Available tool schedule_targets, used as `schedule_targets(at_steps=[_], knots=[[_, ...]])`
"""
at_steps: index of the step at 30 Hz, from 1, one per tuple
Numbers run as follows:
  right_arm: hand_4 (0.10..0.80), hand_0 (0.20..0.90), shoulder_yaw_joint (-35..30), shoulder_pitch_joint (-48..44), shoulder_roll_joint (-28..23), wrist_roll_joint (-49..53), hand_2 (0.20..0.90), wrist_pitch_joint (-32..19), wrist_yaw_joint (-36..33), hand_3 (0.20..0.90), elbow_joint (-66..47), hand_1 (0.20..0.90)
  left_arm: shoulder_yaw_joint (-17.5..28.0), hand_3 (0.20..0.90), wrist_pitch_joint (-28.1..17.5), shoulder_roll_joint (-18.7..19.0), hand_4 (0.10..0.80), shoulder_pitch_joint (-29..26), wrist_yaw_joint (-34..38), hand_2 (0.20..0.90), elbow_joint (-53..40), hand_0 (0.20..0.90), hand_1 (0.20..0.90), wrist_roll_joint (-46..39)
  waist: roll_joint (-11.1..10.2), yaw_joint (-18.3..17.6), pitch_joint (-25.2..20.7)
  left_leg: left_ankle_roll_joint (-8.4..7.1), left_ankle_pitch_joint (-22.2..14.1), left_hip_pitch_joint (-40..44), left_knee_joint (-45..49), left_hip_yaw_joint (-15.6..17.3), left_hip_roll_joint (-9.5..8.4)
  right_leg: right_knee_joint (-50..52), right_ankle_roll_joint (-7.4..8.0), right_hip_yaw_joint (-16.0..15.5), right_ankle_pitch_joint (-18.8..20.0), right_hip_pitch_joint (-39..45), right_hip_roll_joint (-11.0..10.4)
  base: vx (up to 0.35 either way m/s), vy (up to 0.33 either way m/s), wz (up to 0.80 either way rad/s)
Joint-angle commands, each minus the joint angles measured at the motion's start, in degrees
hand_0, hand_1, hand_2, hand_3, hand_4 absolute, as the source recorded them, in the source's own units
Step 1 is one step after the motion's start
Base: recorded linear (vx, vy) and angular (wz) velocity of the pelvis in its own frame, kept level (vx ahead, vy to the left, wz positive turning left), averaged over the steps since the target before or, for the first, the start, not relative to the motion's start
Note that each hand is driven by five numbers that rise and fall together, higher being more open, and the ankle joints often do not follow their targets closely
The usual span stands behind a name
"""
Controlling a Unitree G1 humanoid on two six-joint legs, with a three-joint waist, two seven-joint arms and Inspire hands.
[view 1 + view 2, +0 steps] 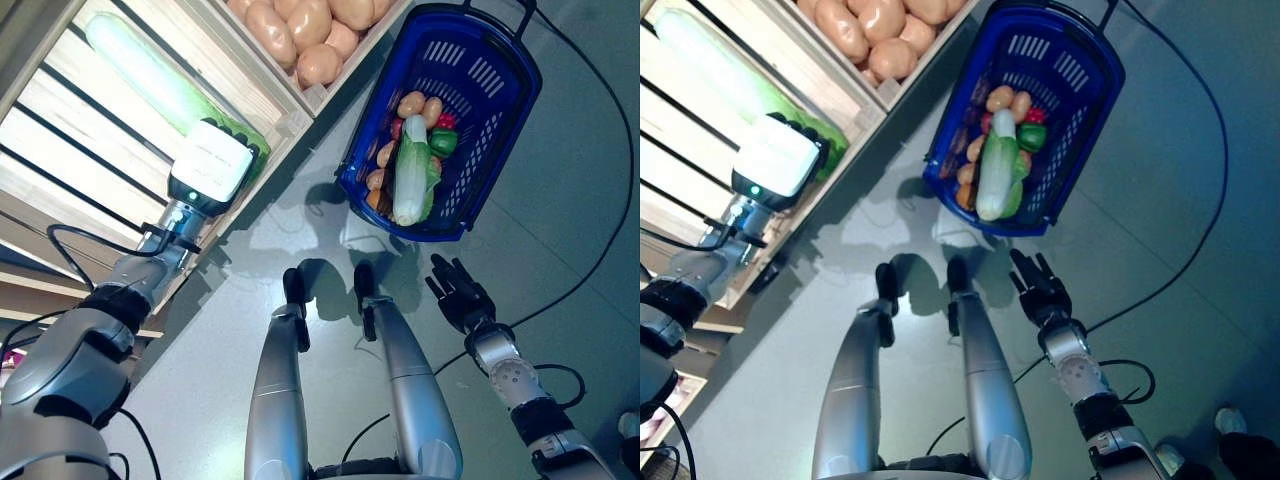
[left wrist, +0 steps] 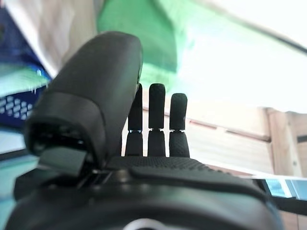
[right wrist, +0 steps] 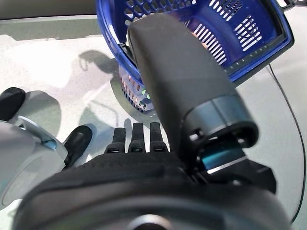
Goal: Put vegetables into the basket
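Over on the left, the left robot hand (image 1: 236,135) reaches into a wooden crate (image 1: 60,120) on the shelf, its curled fingers (image 2: 157,103) against the leafy green end of a long pale vegetable (image 1: 140,65) without gripping it. Just beyond, a second crate (image 1: 260,75) holds brown potatoes (image 1: 300,30). Well apart to the right, the blue basket (image 1: 500,110) sits on the grey floor (image 1: 580,230), already holding a cabbage (image 1: 412,175), potatoes, a green pepper (image 1: 443,142) and something red. Nearer, the right robot hand (image 1: 460,292) hangs just short of the basket, fingers extended and empty.
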Motion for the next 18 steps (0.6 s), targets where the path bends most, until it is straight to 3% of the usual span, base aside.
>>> schedule_targets(at_steps=[1, 8, 16, 17, 18], knots=[[0.800, 0.900, -1.4, 4.1, -2.9, -2.5, 0.900, -0.4, -0.9, 0.900, -7.7, 0.900, 7.3, 0.300, 0.3, 6.3, 0.400, -3.5, 6.1, 0.300, -8.2, 0.300, 0.300, 3.1, 0.9, 0.7, -0.1, 2.65, 1.5, 0.9, -3.2, 0.3, -1.93, -6.7, 0.00, -1.9, 6.4, 3.5, -0.9, 0.000, 0.000, 0.00], [0.800, 0.900, -2.5, 6.5, -3.4, -2.7, 0.900, 0.2, -0.4, 0.900, -9.4, 0.900, 9.6, 0.300, 0.0, 9.8, 0.400, -2.1, 7.6, 0.300, -15.2, 0.300, 0.300, 4.1, 1.6, 1.0, -0.1, 2.72, 1.7, 0.7, -3.5, 0.3, -2.07, -7.1, -0.01, -2.2, 6.3, 3.5, -1.3, 0.000, 0.000, 0.00], [0.800, 0.900, -3.0, 7.9, -3.1, -3.6, 0.900, 0.6, 0.2, 0.900, -11.0, 0.900, 11.2, 0.300, -0.7, 10.7, 0.400, -0.8, 2.8, 0.300, -19.9, 0.300, 0.300, 6.1, 1.7, 1.0, -0.1, 2.63, 2.3, 0.9, -4.1, 0.0, -2.24, -7.9, -0.13, -2.3, 6.3, 4.1, -1.2, 0.000, 0.000, 0.00], [0.800, 0.900, -3.0, 7.9, -3.1, -3.7, 0.900, 0.8, 0.2, 0.900, -11.0, 0.900, 10.8, 0.559, -0.5, 10.7, 0.573, -1.0, 2.2, 0.559, -19.9, 0.559, 0.559, 6.1, 1.6, 1.0, -0.1, 2.64, 2.3, 0.9, -4.1, 0.0, -2.24, -7.9, -0.13, -2.3, 6.3, 4.2, -1.2, 0.000, 0.000, 0.00], [0.800, 0.900, -2.9, 7.8, -3.2, -3.4, 0.900, 0.5, 0.1, 0.900, -11.0, 0.900, 10.1, 0.900, -0.3, 11.0, 0.800, -1.1, 1.4, 0.900, -19.8, 0.900, 0.900, 5.4, 1.6, 0.9, -0.1, 2.57, 2.3, 1.0, -4.2, 0.0, -2.26, -8.1, -0.12, -2.2, 6.3, 4.3, -1.2, 0.000, 0.000, 0.00]])
